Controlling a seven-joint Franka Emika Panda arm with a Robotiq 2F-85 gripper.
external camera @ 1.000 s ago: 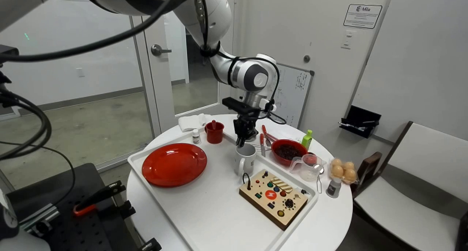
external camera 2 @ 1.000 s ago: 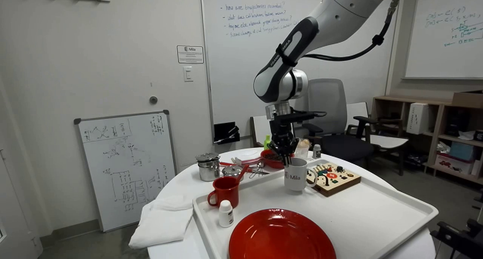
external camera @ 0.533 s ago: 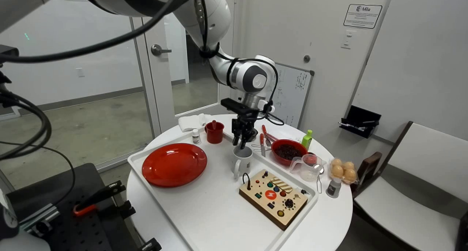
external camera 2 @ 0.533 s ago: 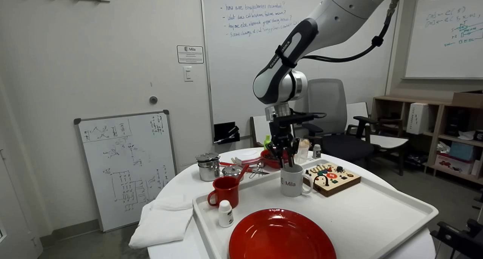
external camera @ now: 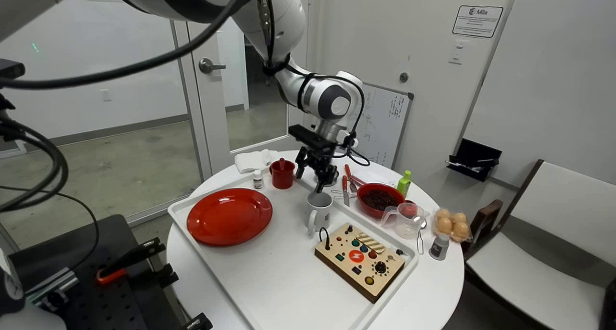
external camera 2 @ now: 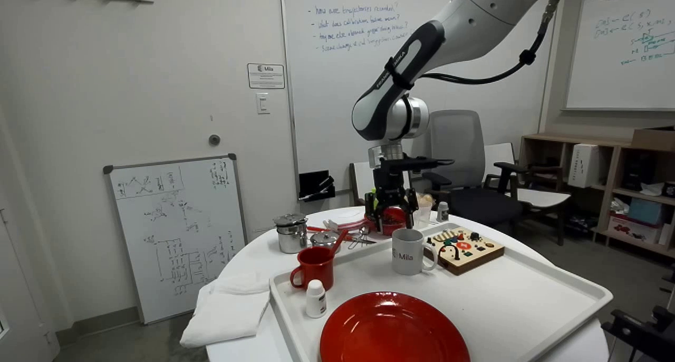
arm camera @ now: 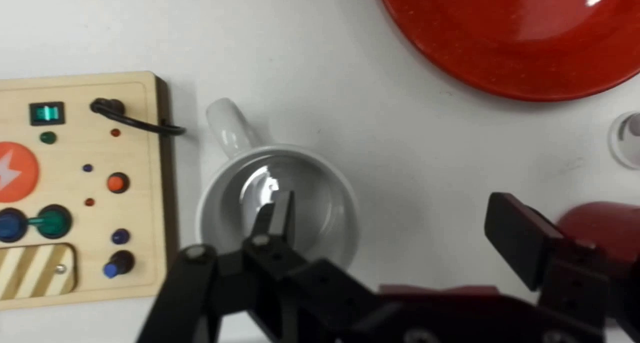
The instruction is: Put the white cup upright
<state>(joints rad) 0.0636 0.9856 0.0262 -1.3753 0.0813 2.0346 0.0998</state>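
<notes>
The white cup (external camera: 318,213), a mug with a handle and dark lettering, stands upright on the tray in both exterior views. From above, the wrist view looks straight into the white cup (arm camera: 320,183). My gripper (arm camera: 395,223) is open wide, with nothing between its fingers. One finger (arm camera: 282,215) overlaps the mouth of the cup in the wrist view, and the other is off to the side over the tray. In an exterior view my gripper (external camera 2: 394,226) hangs at rim height or just above; whether a fingertip touches the rim, I cannot tell.
The pale tray (external camera 2: 527,304) carries a red plate (external camera: 230,217), a red cup (external camera: 282,174), a small white bottle (external camera 2: 316,298) and a wooden button panel (external camera: 361,262) close beside the mug. Behind its edge are a red bowl (external camera: 380,200), utensils and a metal pot (external camera 2: 291,234).
The jaws were shut at the mug's rim a second ago and have since spread wide. The cup shifted slightly and sits a little lower, released from the fingers.
</notes>
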